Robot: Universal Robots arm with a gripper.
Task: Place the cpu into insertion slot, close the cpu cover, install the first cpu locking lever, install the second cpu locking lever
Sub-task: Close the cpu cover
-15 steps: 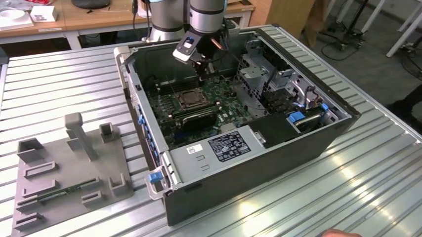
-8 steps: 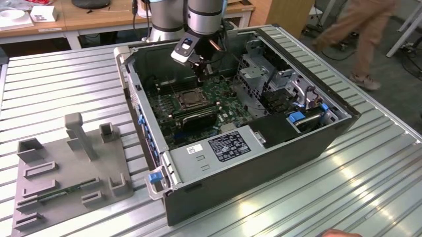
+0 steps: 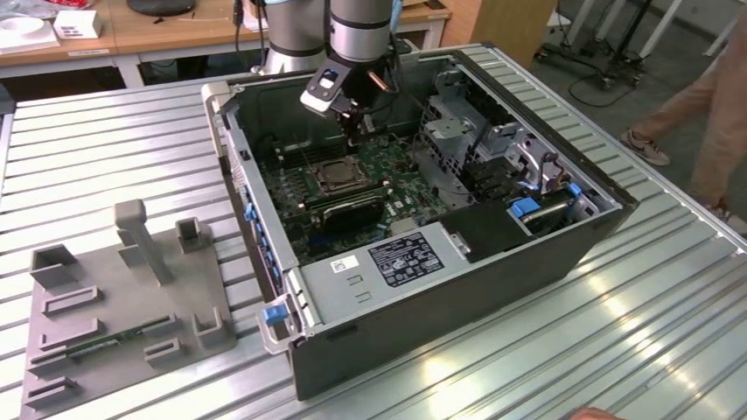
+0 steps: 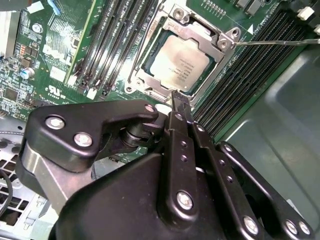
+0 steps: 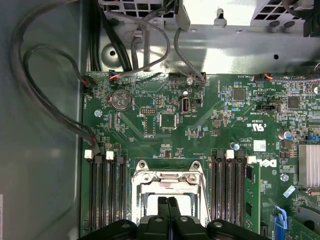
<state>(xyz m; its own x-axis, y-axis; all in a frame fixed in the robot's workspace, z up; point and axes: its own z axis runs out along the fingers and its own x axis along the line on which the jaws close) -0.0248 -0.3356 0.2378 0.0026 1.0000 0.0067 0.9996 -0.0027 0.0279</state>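
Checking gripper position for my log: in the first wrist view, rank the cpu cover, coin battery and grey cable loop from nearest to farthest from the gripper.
1. cpu cover: on the socket, right at the gripper.
2. coin battery: on the board, beyond the socket.
3. grey cable loop: off the board, over the case floor.

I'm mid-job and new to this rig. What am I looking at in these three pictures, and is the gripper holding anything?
The exterior view shows a robot arm reaching into an open computer case on a table, with a grey tray at the exterior view's left. Both wrist views ride on the arm, looking at the motherboard. The gripper is shut, holding nothing, its tip near the edge of the cover, which lies closed over the seated cpu.
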